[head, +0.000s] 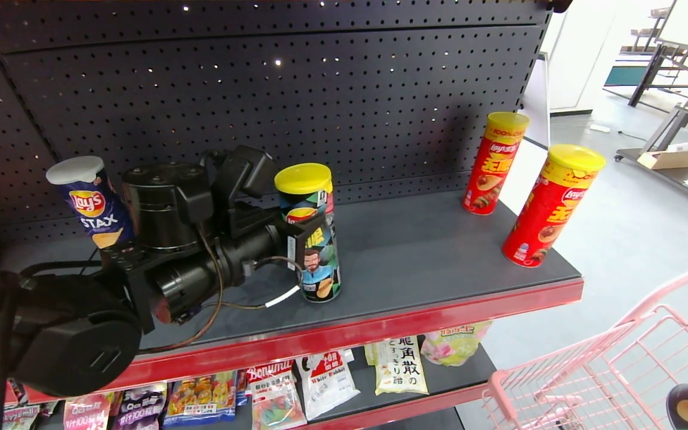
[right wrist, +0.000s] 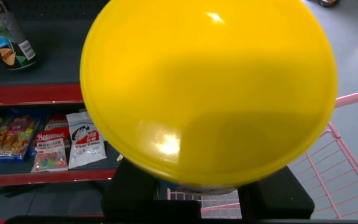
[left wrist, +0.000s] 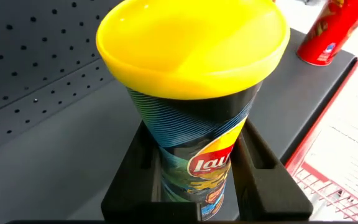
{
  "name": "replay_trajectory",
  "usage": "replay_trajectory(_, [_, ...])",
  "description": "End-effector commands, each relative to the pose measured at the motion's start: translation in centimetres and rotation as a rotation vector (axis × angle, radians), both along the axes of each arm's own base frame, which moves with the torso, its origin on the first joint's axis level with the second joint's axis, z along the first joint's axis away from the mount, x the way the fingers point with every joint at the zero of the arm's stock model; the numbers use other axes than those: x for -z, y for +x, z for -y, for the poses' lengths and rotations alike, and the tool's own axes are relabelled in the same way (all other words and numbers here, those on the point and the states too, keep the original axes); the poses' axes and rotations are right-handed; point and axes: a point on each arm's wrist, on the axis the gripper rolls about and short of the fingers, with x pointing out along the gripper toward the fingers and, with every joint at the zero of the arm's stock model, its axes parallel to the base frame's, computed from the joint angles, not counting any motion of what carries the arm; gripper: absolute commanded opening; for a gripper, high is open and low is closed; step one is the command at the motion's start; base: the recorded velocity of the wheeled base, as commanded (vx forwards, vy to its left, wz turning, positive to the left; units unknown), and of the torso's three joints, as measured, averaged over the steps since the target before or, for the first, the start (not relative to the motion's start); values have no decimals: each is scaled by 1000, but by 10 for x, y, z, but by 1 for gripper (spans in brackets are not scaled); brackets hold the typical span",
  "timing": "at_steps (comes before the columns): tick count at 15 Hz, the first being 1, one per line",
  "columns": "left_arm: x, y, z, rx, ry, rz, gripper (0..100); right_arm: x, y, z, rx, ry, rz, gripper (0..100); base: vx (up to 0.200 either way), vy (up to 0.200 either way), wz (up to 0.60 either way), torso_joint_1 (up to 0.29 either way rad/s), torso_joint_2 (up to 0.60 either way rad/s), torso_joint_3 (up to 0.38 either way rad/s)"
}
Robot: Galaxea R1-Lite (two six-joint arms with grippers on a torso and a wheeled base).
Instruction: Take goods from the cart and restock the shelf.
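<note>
Yellow-lidded can (head: 323,263) stands on shelf (head: 427,251), clamped by left gripper (left wrist: 197,180); right gripper (right wrist: 207,199) seemingly grips a second can (right wrist: 207,87).

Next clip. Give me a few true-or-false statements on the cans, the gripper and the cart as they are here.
1. The rear red can and the front red can both stand upright. True.
2. The blue can has a yellow lid. False: its lid is white.
3. The left gripper has a finger on either side of the dark can. True.
4. The cart is blue. False: it is pink.
</note>
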Motion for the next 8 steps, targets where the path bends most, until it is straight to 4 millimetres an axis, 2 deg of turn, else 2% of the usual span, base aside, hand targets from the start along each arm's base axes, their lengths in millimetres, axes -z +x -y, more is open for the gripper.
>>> replay_trajectory(1, [3, 0, 2, 3, 5, -7, 0, 0, 0, 0, 0, 0, 1, 0, 0, 0, 0, 0, 0, 0])
replay_trajectory(8, [9, -5, 3, -19, 20, -22, 0, -1, 0, 0, 0, 1, 4, 0, 0, 0, 0, 0, 0, 0])
